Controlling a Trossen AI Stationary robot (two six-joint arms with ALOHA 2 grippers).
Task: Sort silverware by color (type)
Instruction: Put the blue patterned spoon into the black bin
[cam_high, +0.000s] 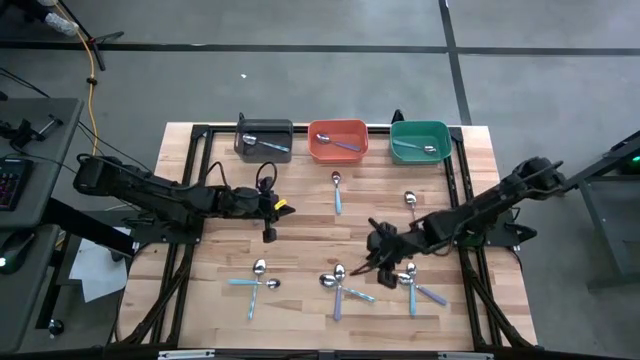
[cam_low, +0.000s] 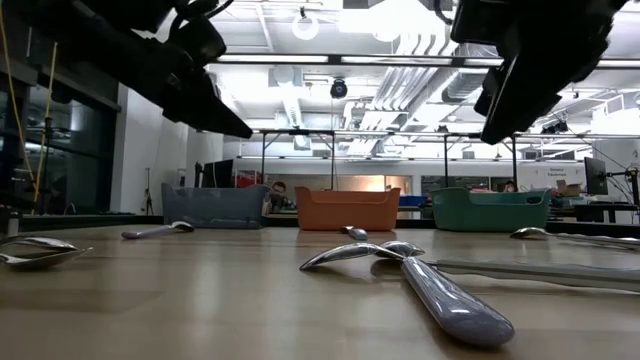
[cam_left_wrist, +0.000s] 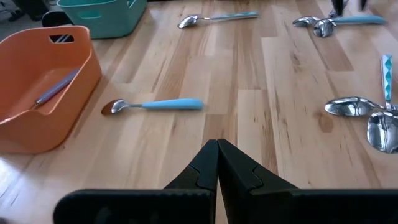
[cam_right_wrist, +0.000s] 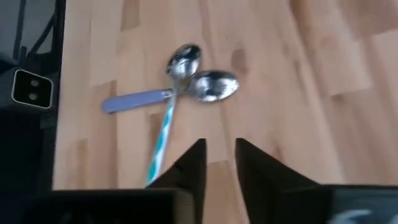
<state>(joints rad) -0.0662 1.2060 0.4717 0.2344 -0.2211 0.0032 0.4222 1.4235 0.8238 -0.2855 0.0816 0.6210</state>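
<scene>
Sorting looks barely begun; each bin holds one spoon: the grey bin (cam_high: 264, 139), the orange bin (cam_high: 338, 140) and the teal bin (cam_high: 419, 140); eight or so spoons lie loose on the wooden table (cam_high: 300, 225).

The left gripper (cam_high: 270, 233) hovers empty over the table's middle, fingers pressed together; ahead of it lies a light blue spoon (cam_left_wrist: 153, 105), just short of the orange bin. The right gripper (cam_high: 378, 243) hangs low with fingers slightly apart and nothing between them; just beyond its tips a lavender spoon (cam_right_wrist: 152, 94) and a blue striped spoon (cam_right_wrist: 164, 127) cross at the neck.

The spoons have shiny metal bowls and slim matte pastel handles; the bins are smooth plastic with rounded corners; the table is pale planked wood.
</scene>
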